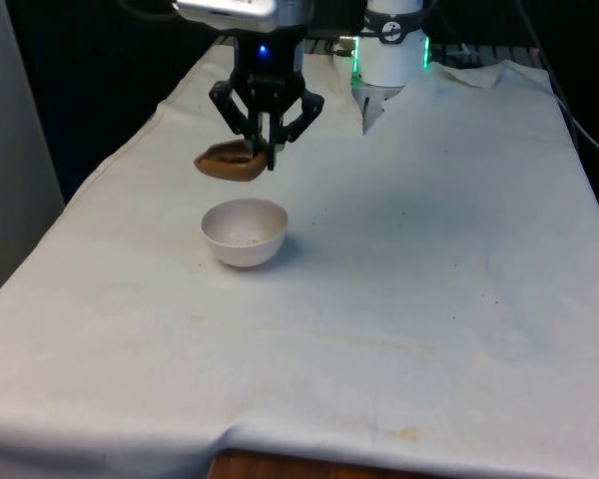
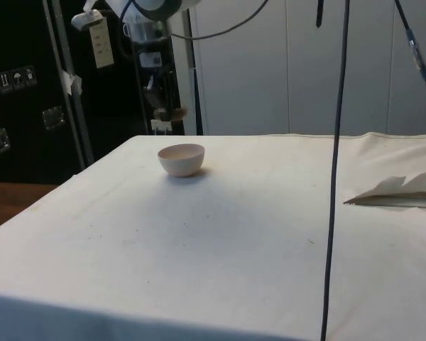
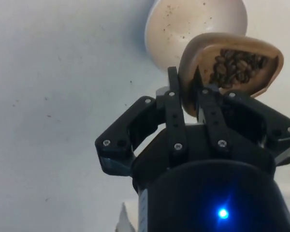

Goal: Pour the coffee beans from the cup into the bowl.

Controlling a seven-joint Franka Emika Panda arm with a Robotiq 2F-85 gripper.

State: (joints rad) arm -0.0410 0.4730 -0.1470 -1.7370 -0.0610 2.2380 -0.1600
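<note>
Wrist view: black pincer (image 3: 189,92) pinches the rim of a brown cup (image 3: 229,65) still holding coffee beans (image 3: 234,65), tilted for pouring. White bowl (image 1: 244,232) sits on the surface (image 1: 429,299) just below, toward the cup's eleven o'clock, holding only crumbs.

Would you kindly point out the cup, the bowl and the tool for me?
cup (image 1: 230,163), front view, on its brown outer wall.
bowl (image 1: 242,246), front view, on its white outer wall.
tool (image 1: 264,150), front view, between its fingertips, shut on the cup's rim.
</note>
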